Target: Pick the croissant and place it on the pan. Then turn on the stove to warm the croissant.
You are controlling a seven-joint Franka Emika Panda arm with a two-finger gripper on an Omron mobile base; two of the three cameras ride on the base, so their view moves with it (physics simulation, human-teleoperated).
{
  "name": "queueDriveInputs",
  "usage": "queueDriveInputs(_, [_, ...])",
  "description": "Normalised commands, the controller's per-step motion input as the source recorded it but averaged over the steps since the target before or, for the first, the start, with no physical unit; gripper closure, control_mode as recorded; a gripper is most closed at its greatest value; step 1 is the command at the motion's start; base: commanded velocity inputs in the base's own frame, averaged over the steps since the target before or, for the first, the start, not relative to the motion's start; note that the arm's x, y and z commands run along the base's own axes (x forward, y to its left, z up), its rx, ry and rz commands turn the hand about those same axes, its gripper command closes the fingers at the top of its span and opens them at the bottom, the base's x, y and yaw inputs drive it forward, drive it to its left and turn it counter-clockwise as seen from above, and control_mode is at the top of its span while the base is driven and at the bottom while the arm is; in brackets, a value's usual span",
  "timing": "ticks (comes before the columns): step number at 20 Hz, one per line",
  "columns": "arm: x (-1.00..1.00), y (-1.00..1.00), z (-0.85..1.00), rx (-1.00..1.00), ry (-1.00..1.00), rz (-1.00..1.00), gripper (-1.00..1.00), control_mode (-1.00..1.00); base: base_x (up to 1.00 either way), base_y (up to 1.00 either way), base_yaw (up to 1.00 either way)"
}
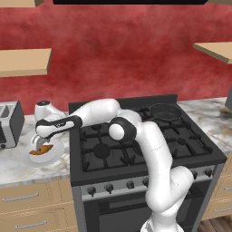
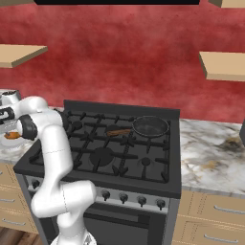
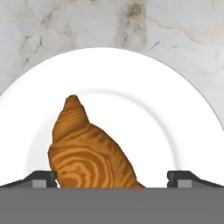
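The orange-brown croissant (image 3: pixel 87 153) lies on a round white plate (image 3: pixel 175 118) on the marble counter left of the stove (image 1: pixel 136 149). My gripper (image 3: pixel 111 178) hangs straight over it, open, one fingertip (image 3: pixel 41 178) on each side of the pastry's near end. In the left base view the gripper (image 1: pixel 38 144) sits just above the croissant (image 1: pixel 43 150). The small dark pan (image 1: pixel 165 111) with its wooden handle (image 2: pixel 118 132) rests on the stove's back right burner. A row of dark knobs (image 1: pixel 131 183) lines the silver front.
A silver toaster (image 1: pixel 9 124) stands on the counter left of the plate (image 1: pixel 27 158). Marble counter (image 2: pixel 215 153) continues right of the stove. Wooden shelves (image 1: pixel 22 61) hang on the red wall, and drawers sit below the counters.
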Motion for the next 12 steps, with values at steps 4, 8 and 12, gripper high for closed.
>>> queueDriveInputs(4, [0.00,0.00,-0.07,0.00,0.00,0.07,-1.00,-1.00,0.00,0.00,0.00])
queueDriveInputs(8, [0.00,0.00,-0.11,0.00,0.00,0.09,-1.00,-1.00,0.00,0.00,0.00])
queueDriveInputs(12, [0.00,0.00,-0.11,0.00,0.00,0.09,-1.00,-1.00,0.00,0.00,0.00])
